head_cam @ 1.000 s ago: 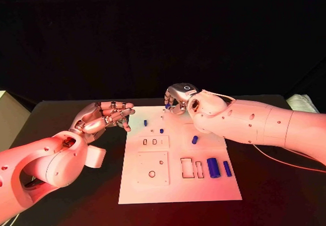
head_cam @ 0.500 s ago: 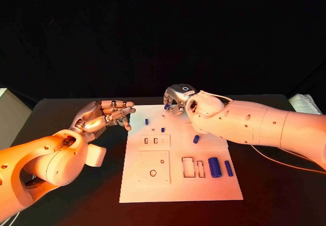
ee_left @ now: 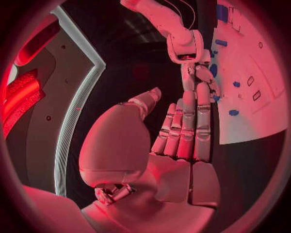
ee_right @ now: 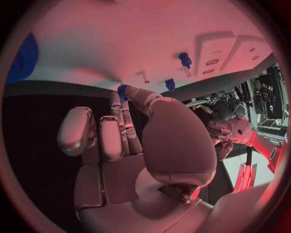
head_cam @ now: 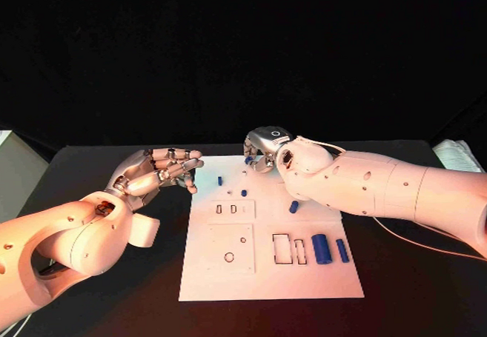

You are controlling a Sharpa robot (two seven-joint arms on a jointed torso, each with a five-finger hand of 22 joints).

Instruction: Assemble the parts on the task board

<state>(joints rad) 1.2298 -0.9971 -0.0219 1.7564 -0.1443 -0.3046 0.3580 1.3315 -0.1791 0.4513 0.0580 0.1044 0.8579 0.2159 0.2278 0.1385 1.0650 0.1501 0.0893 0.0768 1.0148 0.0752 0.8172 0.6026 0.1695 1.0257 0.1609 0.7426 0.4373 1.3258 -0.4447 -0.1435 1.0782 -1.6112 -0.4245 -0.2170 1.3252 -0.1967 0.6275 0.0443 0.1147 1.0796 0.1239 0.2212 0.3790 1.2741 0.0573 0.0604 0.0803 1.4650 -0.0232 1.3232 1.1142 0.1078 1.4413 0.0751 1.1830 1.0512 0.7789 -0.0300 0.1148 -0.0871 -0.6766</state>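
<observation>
Task board (head_cam: 271,280): white, on the tabletop (head_cam: 413,281); blue parts (head_cam: 320,249) lie loose on it.
Left hand (head_cam: 155,172): fingers slightly bent, holding nothing.
Right hand (head_cam: 266,148): fingertips pinch a small blue part (ee_right: 122,91).

White rounded arms dotted with screw holes, each ending in a silver jointed robot hand (head_cam: 269,148).

The left hand (head_cam: 158,174) hangs just off the board's (head_cam: 269,275) far left corner; the right hand (head_cam: 266,148) and forearm cover its far right. The near half lies unobstructed.
</observation>
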